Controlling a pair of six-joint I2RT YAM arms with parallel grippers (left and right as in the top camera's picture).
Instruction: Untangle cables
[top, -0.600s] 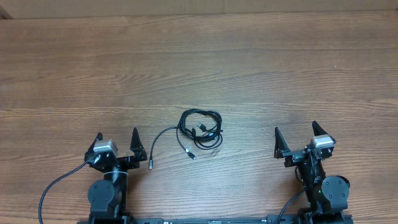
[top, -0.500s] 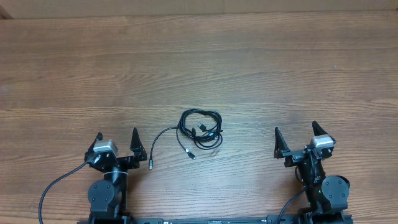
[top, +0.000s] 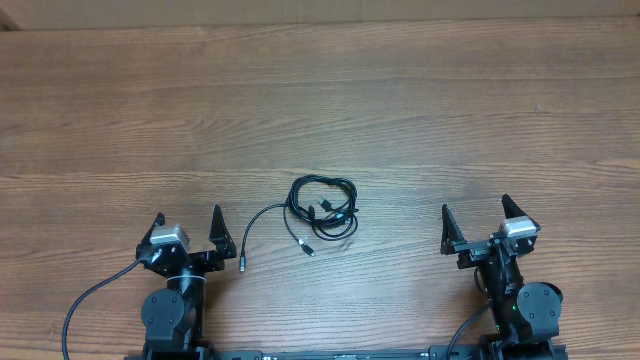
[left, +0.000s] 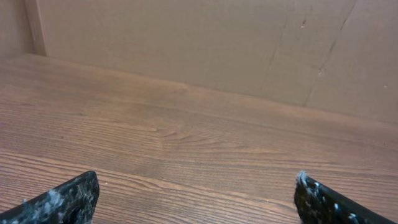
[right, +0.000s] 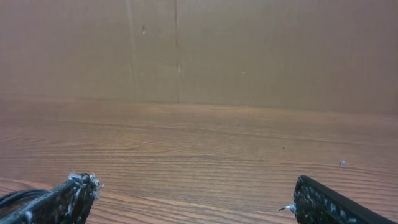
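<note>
The wooden desk (top: 320, 100) carries one knot of cables (top: 322, 205). It lies between the two sets of fingers and a little ahead of them, nearer the left fingers (top: 218, 228). One loose strand trails back, its plug just beside them. I'd say nothing is untangled yet; the whole job remains. Left and right fingers (top: 447, 228) both stand spread wide, holding and touching nothing.
</note>
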